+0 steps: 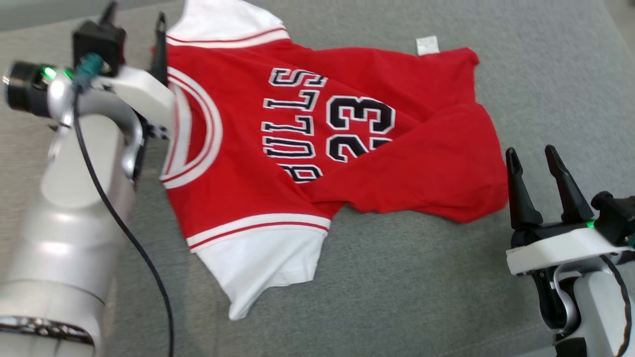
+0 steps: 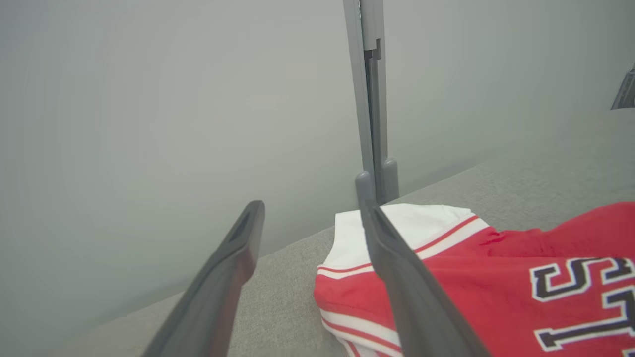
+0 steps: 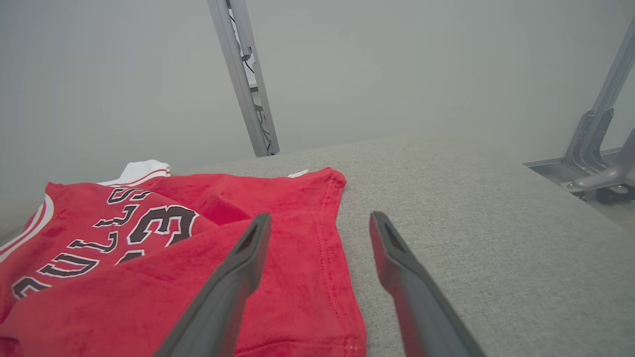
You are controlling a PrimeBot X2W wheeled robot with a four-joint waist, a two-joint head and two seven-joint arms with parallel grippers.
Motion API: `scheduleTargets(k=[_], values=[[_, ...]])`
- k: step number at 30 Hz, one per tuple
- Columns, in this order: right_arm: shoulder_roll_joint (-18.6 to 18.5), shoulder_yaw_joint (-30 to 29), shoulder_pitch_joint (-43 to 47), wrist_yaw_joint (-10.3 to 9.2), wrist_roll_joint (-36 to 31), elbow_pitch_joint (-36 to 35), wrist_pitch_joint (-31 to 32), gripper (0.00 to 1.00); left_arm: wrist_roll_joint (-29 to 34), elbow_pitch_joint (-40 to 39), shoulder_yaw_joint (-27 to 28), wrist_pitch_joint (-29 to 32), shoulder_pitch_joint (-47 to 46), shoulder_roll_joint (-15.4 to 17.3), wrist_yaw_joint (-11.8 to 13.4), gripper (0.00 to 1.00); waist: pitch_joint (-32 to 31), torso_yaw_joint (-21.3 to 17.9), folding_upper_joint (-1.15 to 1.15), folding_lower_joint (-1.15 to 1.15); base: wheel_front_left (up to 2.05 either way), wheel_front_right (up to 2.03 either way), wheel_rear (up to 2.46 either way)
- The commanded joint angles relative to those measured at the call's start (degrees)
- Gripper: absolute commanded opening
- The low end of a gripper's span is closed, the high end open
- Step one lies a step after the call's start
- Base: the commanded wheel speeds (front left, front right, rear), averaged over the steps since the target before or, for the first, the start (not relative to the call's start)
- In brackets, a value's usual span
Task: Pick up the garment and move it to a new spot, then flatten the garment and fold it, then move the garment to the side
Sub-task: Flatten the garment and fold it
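Garment (image 1: 238, 198) lies spread on the grey woven cloth of the bench (image 1: 397, 287), neck to the left and hem to the right. Nearest, the right tool (image 1: 531, 151) stands just beside the garment's near right corner, forearm low at the near right. Its two dark tapered fingers are spread wide and hold nothing; the right wrist view shows the right tool (image 3: 320, 218) straddling the hem edge above the soft, napped red cloth.

The near white sleeve (image 1: 263, 263) lies flat, with red-and-white striped trim. Beyond it, a red flap from the hem is folded over part of the black-and-white "23" (image 1: 359, 126). The round striped collar (image 1: 198, 129) lies at the left.

Farther off, a small white tag (image 1: 427, 44) lies at the far edge. The left tool (image 1: 136, 12) is raised by the far sleeve (image 1: 223, 20), fingers apart and empty; whether one touches the sleeve is unclear.
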Motion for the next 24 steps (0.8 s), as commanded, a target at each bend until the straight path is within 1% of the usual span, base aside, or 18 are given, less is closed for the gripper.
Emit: scheduleTargets(k=[1,7,14,15,17,19,24], values=[[-0.76,-0.37,1.04,-0.02,-0.58,-0.06,0.21,1.00,-0.89,-2.43,0.35,-0.37,2.96,-0.57,-0.10,1.00,-3.83,3.95,0.00,0.00,0.00,0.00,0.00],[-1.14,-0.86,3.26,-0.02,-1.01,-0.70,1.56,1.00,-1.51,-13.75,0.87,-0.38,14.27,-2.38,1.35,1.00,-8.72,8.40,0.00,0.00,0.00,0.00,0.00],[-0.75,-1.70,5.62,-0.02,-2.06,-1.42,3.08,1.00,-3.42,-25.48,2.55,-0.40,28.32,-3.59,2.96,1.00,-13.14,11.61,0.00,0.00,0.00,0.00,0.00],[-0.75,-1.70,5.62,-0.02,-2.06,-1.42,3.08,1.00,-3.42,-25.48,2.55,-0.40,28.32,-3.59,2.96,1.00,-13.14,11.61,0.00,0.00,0.00,0.00,0.00],[-0.59,-2.14,6.09,-0.02,-2.45,-1.71,3.45,1.00,-1.64,-28.63,1.87,-0.40,31.85,-2.77,4.10,1.00,-13.60,12.22,0.00,0.00,0.00,0.00,0.00],[-0.30,-2.58,6.72,-0.02,-2.65,-2.06,3.65,1.00,-1.82,-30.79,1.21,-0.40,36.10,-3.58,4.41,1.00,-13.95,12.80,0.00,0.00,0.00,0.00,0.00],[-0.22,-3.12,7.93,-0.02,-3.06,-2.90,4.48,1.00,-3.16,-34.61,0.13,-0.41,43.15,-4.79,4.36,1.00,-14.56,14.22,0.00,0.00,0.00,0.00,0.00]])
